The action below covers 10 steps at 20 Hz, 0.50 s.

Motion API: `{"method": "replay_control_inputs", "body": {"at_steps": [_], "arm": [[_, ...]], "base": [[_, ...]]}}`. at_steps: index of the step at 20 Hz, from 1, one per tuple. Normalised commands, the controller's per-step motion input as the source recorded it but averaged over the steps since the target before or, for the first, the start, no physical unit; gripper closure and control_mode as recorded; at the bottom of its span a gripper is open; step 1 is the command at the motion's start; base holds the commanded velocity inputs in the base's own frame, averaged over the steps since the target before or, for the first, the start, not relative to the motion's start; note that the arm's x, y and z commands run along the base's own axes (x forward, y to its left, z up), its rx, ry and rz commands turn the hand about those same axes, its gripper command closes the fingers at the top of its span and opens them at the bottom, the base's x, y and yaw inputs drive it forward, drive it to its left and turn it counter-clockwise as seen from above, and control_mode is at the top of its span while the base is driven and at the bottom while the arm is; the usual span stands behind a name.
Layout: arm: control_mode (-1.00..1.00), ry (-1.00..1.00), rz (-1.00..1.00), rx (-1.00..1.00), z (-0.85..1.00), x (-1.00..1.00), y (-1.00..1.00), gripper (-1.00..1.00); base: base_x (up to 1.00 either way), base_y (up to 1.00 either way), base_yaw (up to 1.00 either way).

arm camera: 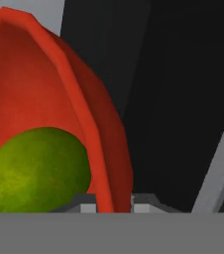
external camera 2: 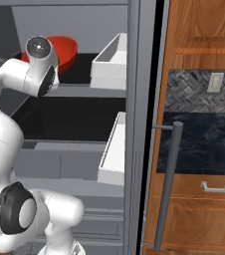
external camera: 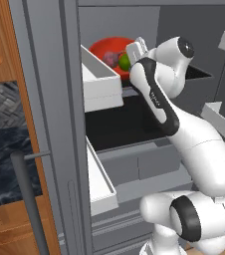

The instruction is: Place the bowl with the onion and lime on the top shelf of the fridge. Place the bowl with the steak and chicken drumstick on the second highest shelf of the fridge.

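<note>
At the hand view's bottom centre, the fingers pinch the rim of the wide glossy red-orange bowl, bright green lime inside.

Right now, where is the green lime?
The lime sits inside the red bowl, beside the purplish onion, up at the fridge's top shelf. In the hand view it lies just left of the bowl's rim.

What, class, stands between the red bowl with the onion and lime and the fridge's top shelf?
Nothing visible. The red bowl is already inside the fridge over the top shelf, lime inside it, with the gripper shut on its rim.
</note>
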Motion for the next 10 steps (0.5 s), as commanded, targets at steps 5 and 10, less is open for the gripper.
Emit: {"method": "replay_control_inputs", "body": {"at_steps": [5, 10], "arm": [[-1.0, 0.02, -0.04, 0.0, 0.0, 0.46, 0.03, -1.0], [-1.0, 0.0, 0.0, 0.0, 0.1, -0.43, -0.16, -1.0]], "base": [[0.0, 0.0, 0.0], [0.0, 0.0, 0.0]]}}
